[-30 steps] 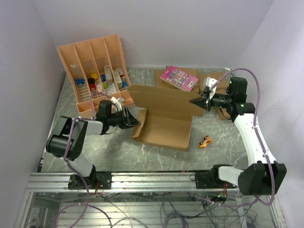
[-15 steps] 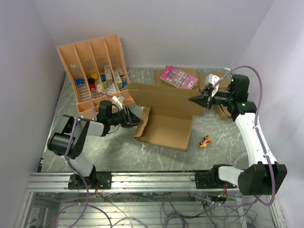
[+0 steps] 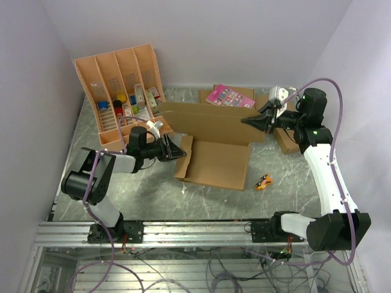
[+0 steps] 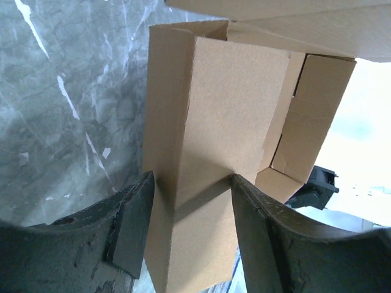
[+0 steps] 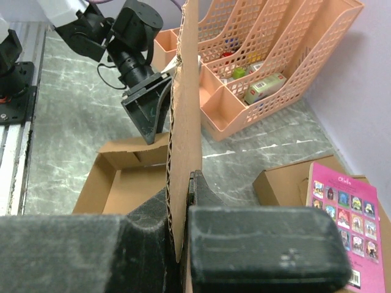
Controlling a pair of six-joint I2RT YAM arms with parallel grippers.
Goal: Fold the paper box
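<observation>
The paper box (image 3: pixel 214 163) lies open on the table's middle, its big lid flap (image 3: pixel 208 122) standing upright along the far side. My right gripper (image 3: pixel 253 121) is shut on that flap's right end; in the right wrist view the corrugated edge (image 5: pixel 183 152) is pinched between the two fingers. My left gripper (image 3: pixel 177 151) is at the box's left end. In the left wrist view its open fingers (image 4: pixel 131 226) are at the face of the bent left side flap (image 4: pixel 201 152), which lies beyond their tips and isn't gripped between them.
An orange-tan compartment tray (image 3: pixel 122 91) with small items leans at the back left. A pink booklet (image 3: pixel 229 96) lies on small brown boxes (image 3: pixel 211 97) behind the flap, and another box (image 3: pixel 284 141) sits under the right arm. A small orange toy (image 3: pixel 263 182) lies right of the box.
My right gripper has risen and drawn back to the right, taking the lid flap from slanted to upright. The left gripper has shifted slightly toward the back with the box's left end.
</observation>
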